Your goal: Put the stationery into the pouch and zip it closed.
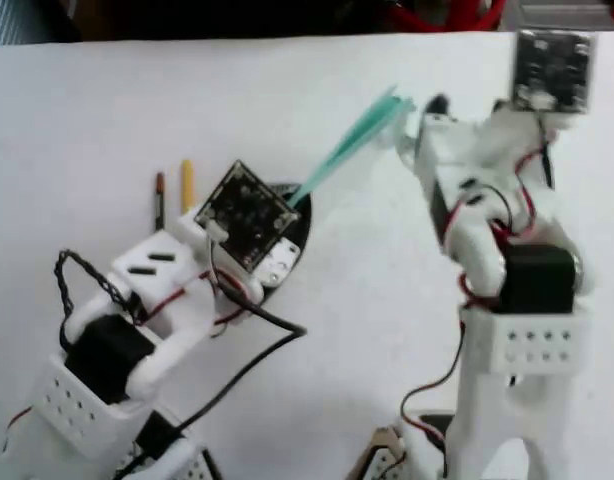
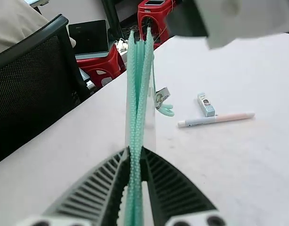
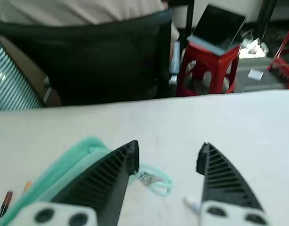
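Pinching the pouch (image 2: 139, 89) by one end in the left gripper (image 2: 135, 151), jaws pressed tight on the teal fabric. Holding it edge-up and slanting off the table (image 1: 137, 100), probably presenting the zip edge to the other arm and bracing the body against a pull.

Hovering the right gripper (image 3: 168, 150) at the pouch's far end, jaws spread wide and gripping nothing. Sitting with one jaw just beside the fabric and the zip pull (image 3: 154, 183) hanging near the gap between the jaws, seemingly lining up to take that pull or the edge of the mouth. Unable to tell the zip's state, open or shut.

Leaving the stationery out on the table:
- a pen (image 2: 215, 120) and a small eraser (image 2: 206, 104), lying close together near the zip pull and well apart from the left gripper;
- a brown pencil (image 1: 159, 200) and a yellow pencil (image 1: 187, 185), lying side by side just beside the left arm and well apart from the right gripper.

Judging the loading as not yet begun, with all visible stationery lying outside the pouch.
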Motion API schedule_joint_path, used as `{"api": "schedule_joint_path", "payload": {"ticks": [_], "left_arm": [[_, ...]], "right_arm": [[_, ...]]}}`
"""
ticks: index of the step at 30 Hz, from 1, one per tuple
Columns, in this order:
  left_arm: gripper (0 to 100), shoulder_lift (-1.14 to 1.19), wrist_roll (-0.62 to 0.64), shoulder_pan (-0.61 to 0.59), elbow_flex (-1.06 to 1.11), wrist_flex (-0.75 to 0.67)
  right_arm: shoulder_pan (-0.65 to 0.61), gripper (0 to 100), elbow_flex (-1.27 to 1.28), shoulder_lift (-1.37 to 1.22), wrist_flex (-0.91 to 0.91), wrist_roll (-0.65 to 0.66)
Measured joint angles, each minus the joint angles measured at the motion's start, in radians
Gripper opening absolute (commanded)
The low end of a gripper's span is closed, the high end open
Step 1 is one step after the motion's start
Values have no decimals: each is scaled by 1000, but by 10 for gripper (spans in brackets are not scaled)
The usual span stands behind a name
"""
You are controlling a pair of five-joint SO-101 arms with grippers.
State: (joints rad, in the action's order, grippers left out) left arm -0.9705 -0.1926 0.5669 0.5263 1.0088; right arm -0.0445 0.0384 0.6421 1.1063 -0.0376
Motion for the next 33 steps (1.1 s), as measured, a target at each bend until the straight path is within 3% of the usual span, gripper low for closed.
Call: {"api": "schedule_joint_path", "payload": {"ticks": [8,13,23,27,33], "left_arm": [[23,0,31,8,0,0],[23,0,32,54,0,0],[23,0,31,64,0,0],[23,0,31,64,0,-3],[23,-2,32,63,0,-12]], "right_arm": [[38,142,-173,-193,6,3],[71,115,-408,-420,55,-89],[20,84,-1005,-776,583,-224],[-9,80,-1028,-781,614,-224],[-58,80,-818,-698,606,-226]]}}
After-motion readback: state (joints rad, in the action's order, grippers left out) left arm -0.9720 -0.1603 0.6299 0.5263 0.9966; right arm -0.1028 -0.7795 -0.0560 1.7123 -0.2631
